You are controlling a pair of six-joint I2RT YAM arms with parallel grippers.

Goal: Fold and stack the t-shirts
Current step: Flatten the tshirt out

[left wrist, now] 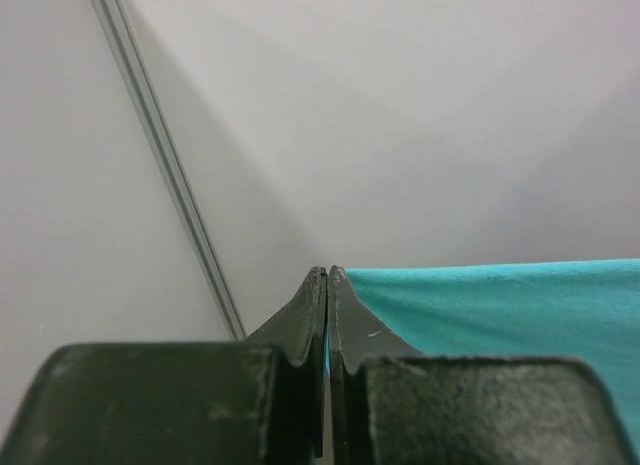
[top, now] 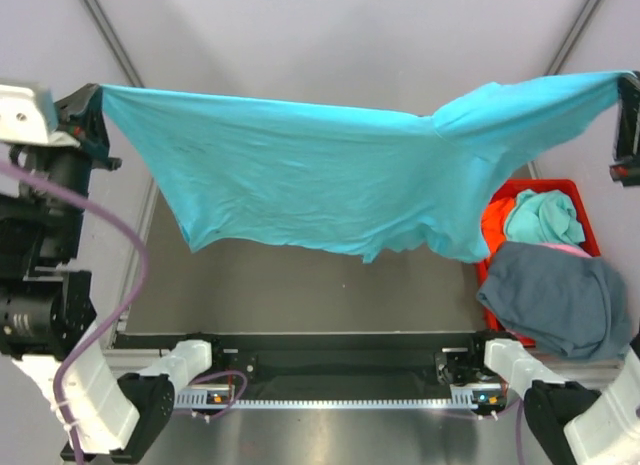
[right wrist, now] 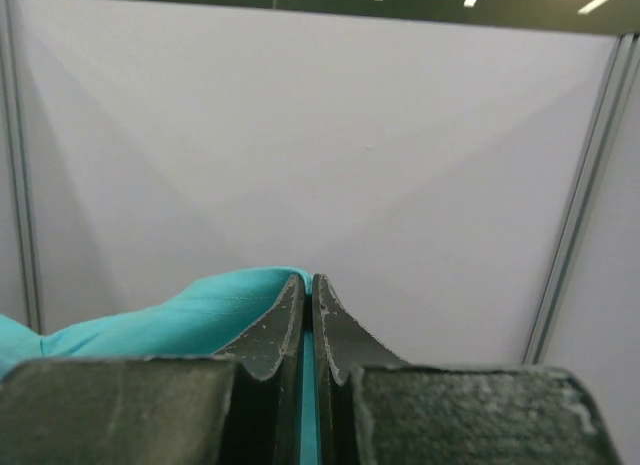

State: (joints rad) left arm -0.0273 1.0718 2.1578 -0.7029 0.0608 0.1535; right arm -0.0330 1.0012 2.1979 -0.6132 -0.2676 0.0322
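Both arms' jaws are clamped on corners of the turquoise t-shirt [top: 320,175], which hangs above and left of the red bin [top: 550,186]. The cloth looks light and limp, and sags; it is probably best gripped at the hems.

The shirt [top: 330,175], stretched left to right, curtained the far table [top: 300,285], the heaped bin [top: 550,188] blocked the right, and room lay beneath, nearer.

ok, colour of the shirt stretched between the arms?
The shirt is plain bright turquoise; top external view shows it best.
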